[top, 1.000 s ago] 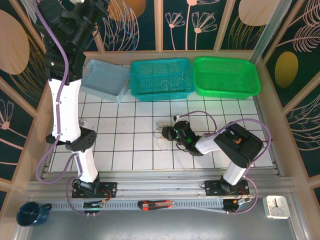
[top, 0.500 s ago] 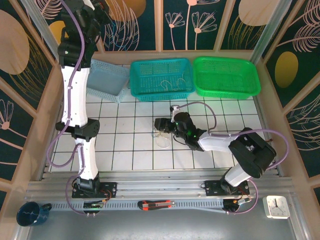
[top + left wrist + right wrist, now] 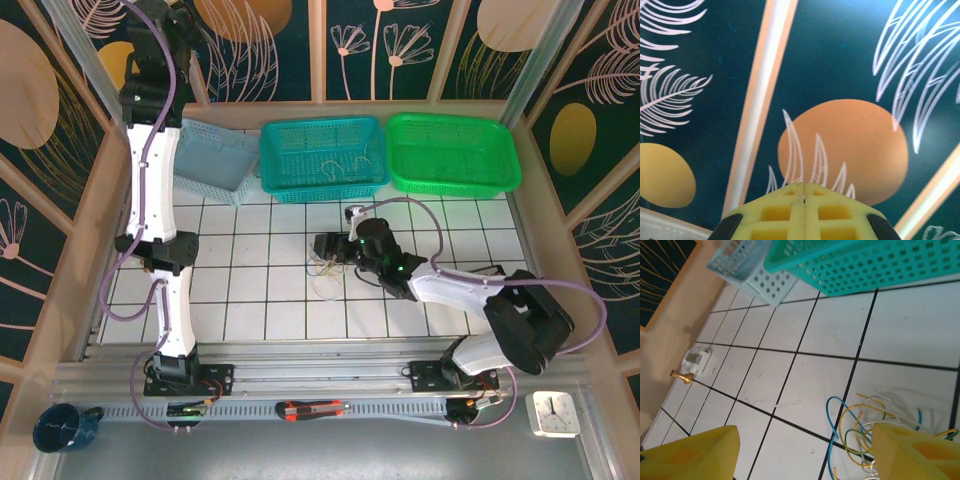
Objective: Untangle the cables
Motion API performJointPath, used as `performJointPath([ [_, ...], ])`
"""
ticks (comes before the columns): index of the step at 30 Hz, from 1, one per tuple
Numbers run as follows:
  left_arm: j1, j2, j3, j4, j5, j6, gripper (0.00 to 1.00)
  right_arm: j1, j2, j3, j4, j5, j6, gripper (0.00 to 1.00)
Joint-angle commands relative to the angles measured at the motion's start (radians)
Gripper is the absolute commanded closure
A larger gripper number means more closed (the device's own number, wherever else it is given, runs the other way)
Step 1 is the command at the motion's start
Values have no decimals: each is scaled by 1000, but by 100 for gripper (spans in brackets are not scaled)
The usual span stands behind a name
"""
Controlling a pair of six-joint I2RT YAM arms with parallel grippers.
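Note:
The cables (image 3: 325,272) are a small tangle of blue, yellow, green and whitish wires lying on the white tiled table (image 3: 250,300). My right gripper (image 3: 324,246) hovers just over the tangle's far side, open wide. In the right wrist view the cables (image 3: 860,427) lie beside and partly under the right-hand finger (image 3: 912,452), and one blue loop reaches into the gap of my right gripper (image 3: 800,455). The left arm (image 3: 150,150) stands raised against the back wall. My left gripper (image 3: 804,186) is shut on nothing and faces the painted panel.
Three baskets line the back edge: light blue (image 3: 212,160), teal (image 3: 323,158) with a few thin wires inside, and green (image 3: 452,152). A small white block with a brass pin (image 3: 696,360) lies near the left wall. A cutter (image 3: 312,408) sits on the front rail.
My right gripper has opened wider and its arm has stretched out flatter, ending a little further back over the tangle. The left arm has come down somewhat and turned.

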Motion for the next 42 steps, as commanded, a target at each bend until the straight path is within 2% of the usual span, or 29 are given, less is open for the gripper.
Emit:
performJointPath([
  [1, 15, 47, 23, 21, -50, 36, 100, -24, -55, 23, -60, -18, -29, 29],
  [16, 31, 261, 24, -77, -118, 56, 100, -78, -152, -14, -113, -31, -34, 29],
  [24, 44, 279, 23, -126, -150, 36, 98, -93, -186, -26, -131, -30, -38, 29],
  [26, 48, 270, 23, -132, -146, 31, 62, -97, -195, -29, -134, -30, -39, 29],
  [27, 49, 263, 24, -137, -150, 27, 38, -98, -200, -30, -135, -31, -39, 29],
  [28, 50, 254, 23, -144, -152, 26, 19, -100, -204, -31, -137, -31, -38, 29],
  [29, 51, 246, 23, -150, -156, 24, 5, -100, -207, -31, -137, -31, -38, 29],
  [30, 51, 237, 24, -158, -155, 25, 1, -100, -211, -32, -139, -31, -37, 29],
  [36, 60, 170, 24, -221, -98, -5, 1, -102, -226, -38, -146, -27, -35, 29],
  [42, 90, 100, 23, -376, 10, -59, 1, -102, -252, -55, -158, -14, -32, 29],
])
